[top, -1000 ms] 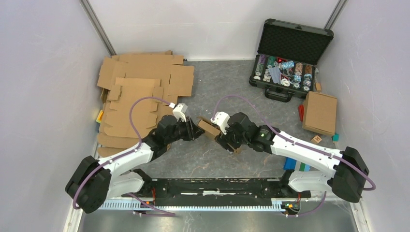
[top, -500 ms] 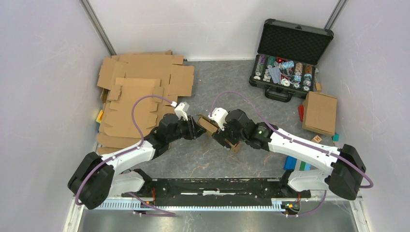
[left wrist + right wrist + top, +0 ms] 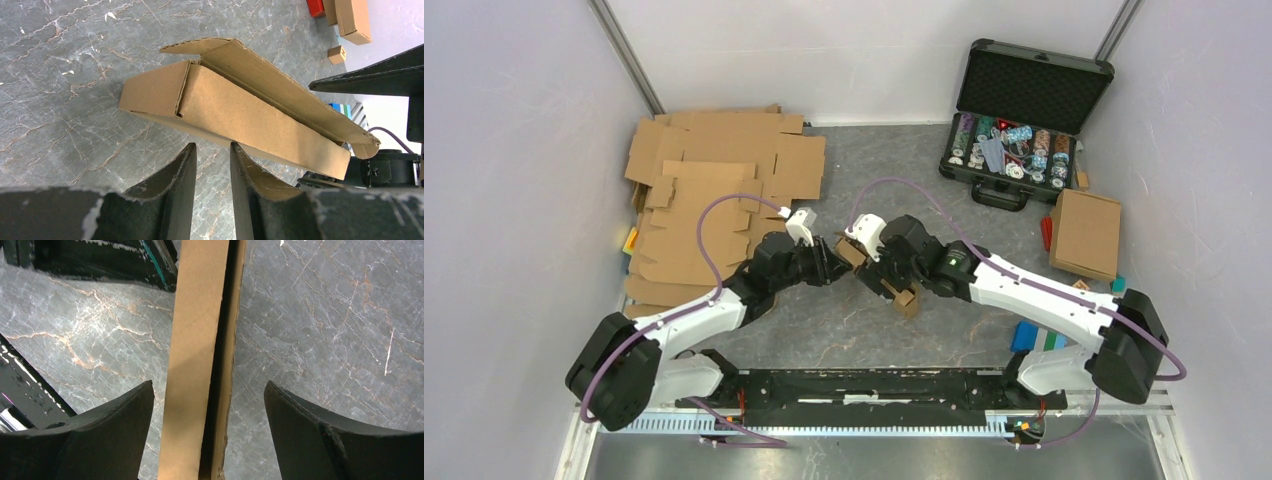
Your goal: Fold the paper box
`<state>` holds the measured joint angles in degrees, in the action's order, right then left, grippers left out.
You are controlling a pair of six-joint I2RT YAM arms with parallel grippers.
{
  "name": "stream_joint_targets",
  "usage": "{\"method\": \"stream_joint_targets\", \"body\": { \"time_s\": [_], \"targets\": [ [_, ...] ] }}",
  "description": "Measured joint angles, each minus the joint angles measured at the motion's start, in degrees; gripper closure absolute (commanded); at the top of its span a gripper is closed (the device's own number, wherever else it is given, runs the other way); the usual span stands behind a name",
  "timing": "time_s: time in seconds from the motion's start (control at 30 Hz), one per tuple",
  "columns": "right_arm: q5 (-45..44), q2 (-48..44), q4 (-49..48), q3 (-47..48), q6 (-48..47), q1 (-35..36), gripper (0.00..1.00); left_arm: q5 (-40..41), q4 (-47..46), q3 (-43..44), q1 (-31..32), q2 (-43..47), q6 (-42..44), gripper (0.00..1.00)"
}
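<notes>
Long brown cardboard box (image 3: pixel 240 107) between arms; R jaws released astride it, L jaws' grip unclear; lid fold pending.

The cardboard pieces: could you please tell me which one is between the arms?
The small half-folded box at centre; flat blanks lie left, the closed box right.

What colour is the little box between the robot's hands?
The paper box is plain brown cardboard with no print. It shows best in the left wrist view.
</notes>
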<state>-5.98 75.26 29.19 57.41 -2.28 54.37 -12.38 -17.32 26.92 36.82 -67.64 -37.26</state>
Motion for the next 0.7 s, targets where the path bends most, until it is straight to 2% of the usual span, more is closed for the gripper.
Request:
{"method": "stream_joint_targets", "body": {
  "time_s": [0.17, 0.47, 0.53, 0.7],
  "targets": [
    [0.5, 3.6, -0.2, 1.9, 0.3, 0.0, 0.19, 0.0, 0.0, 0.2, 0.0, -0.3, 0.0, 0.62],
    [-0.7, 8.2, -1.5, 2.6, 1.0, 0.0, 0.4, 0.0, -0.3, 0.7, 0.0, -2.1, 0.0, 0.62],
    [-0.9, 8.2, -1.7, 2.6, 1.0, 0.0, 0.51, 0.0, -0.3, 0.7, 0.0, -2.0, 0.1, 0.62],
    [-0.7, 6.6, -2.2, 1.0, 1.2, 0.0, 0.61, 0.4, 3.9, 0.7, 0.0, 1.9, 1.4, 0.6]
  ]
}}
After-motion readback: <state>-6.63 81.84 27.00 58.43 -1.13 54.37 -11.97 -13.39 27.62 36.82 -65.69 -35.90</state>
